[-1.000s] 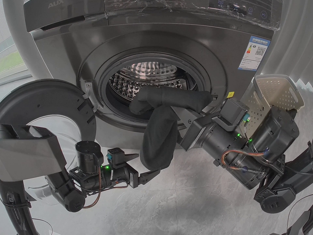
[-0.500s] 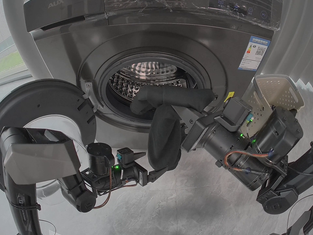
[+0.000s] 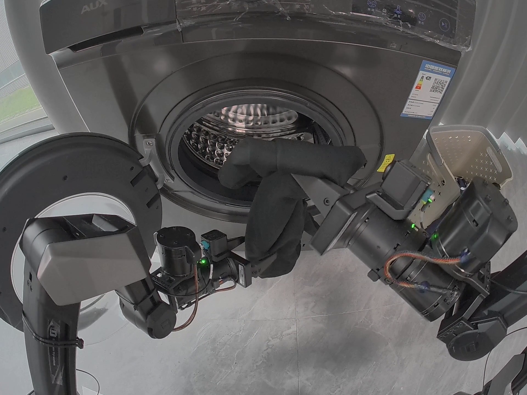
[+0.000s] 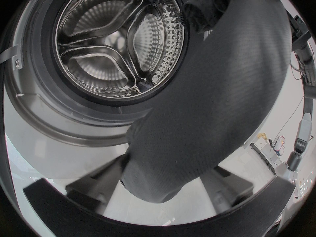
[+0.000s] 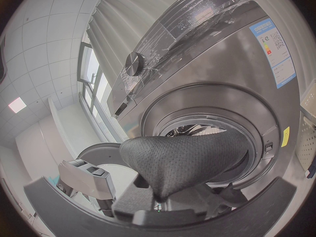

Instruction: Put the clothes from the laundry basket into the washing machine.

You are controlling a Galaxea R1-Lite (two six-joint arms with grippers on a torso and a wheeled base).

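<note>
Left gripper (image 3: pixel 262 263) has moved to the hanging end of the garment (image 3: pixel 274 220), at 6 o'clock below the washer (image 3: pixel 110 83) opening. You see its jaws apart, straddling the cloth. Right gripper (image 3: pixel 313 185) carries the rest at the opening's 4 o'clock, cloth draped over it; it's clamped.

2 arms in front of the washing machine (image 3: pixel 110 72). Left arm (image 3: pixel 82 259): grey angular shell, black joints, 1 green LED, thin orange cable. Right arm (image 3: pixel 395 242): black cylinders, braided orange cable, green LEDs.
</note>
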